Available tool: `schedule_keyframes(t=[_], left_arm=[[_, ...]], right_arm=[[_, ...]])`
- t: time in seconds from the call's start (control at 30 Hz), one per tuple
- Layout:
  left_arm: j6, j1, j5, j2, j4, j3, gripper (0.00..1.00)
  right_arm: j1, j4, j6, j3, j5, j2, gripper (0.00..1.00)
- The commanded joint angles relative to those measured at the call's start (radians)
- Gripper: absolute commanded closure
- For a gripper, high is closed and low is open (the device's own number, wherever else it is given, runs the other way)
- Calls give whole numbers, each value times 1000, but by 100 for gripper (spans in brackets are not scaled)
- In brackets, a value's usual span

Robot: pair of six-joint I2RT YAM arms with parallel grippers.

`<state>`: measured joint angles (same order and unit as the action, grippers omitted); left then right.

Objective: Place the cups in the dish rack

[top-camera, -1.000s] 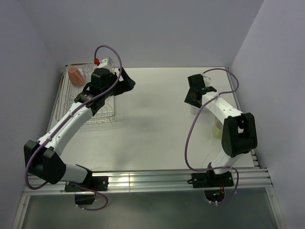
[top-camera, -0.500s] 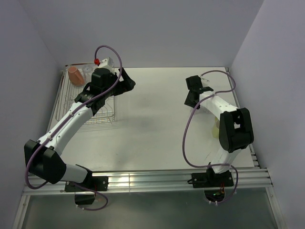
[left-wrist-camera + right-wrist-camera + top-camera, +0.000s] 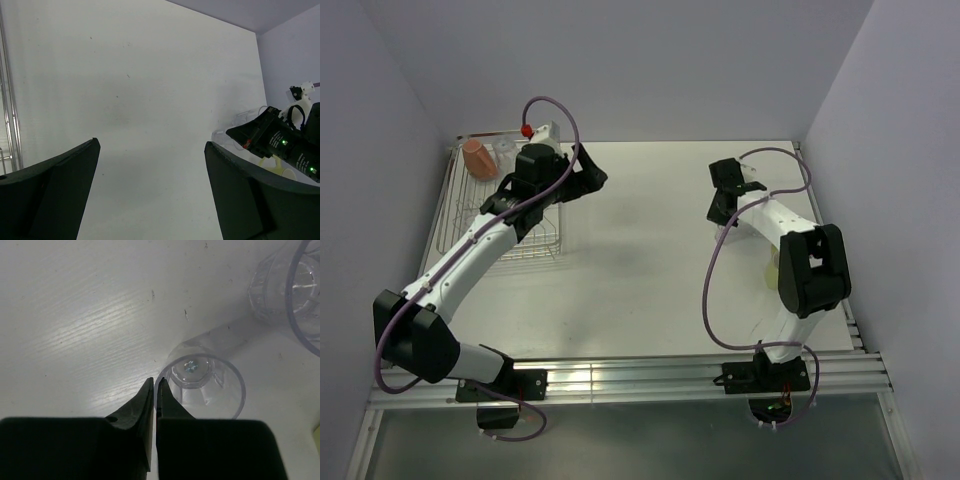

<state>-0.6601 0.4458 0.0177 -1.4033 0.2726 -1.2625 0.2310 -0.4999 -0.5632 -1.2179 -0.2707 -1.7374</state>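
Two arms: your right gripper [image 3: 155,386] clamps a tumbler [image 3: 206,384] by its rim; your left gripper [image 3: 151,145] hangs, jaws wide apart, over the table [image 3: 150,75].

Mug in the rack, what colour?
Terracotta orange mug, best seen in the top external view.

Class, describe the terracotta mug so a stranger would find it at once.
On the table's left side stands a silver wire dish rack. At its far end sits the mug. It alone is opaque orange; the tumblers near the right arm are clear.
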Motion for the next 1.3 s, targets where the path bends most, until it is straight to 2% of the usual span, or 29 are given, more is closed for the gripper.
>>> schedule_keyframes(t=[0.0,0.1,0.27,0.37,0.5,0.63,0.93,1.1,1.27], left_arm=[[-33,7,-33,36,-50,24,7],[-65,7,-65,62,-87,70,7],[-111,4,-152,145,-243,195,4],[-134,-4,-218,179,-363,281,1],[-179,-21,-401,178,-493,356,1],[-257,-25,-524,178,-685,428,1],[-404,-24,-659,116,-1013,520,1],[-432,-24,-665,87,-1041,538,1],[-464,-25,-677,87,-1102,557,5]], right_arm=[[31,20,0,-46,77,82,100],[82,33,-6,-71,203,143,100],[139,153,-62,-65,540,255,100],[162,280,-130,-29,716,314,100],[168,487,-240,29,864,360,100],[169,615,-320,87,945,372,100],[171,969,-563,201,1088,348,100],[172,1132,-685,236,1131,340,100],[180,1149,-699,251,1128,334,100]])
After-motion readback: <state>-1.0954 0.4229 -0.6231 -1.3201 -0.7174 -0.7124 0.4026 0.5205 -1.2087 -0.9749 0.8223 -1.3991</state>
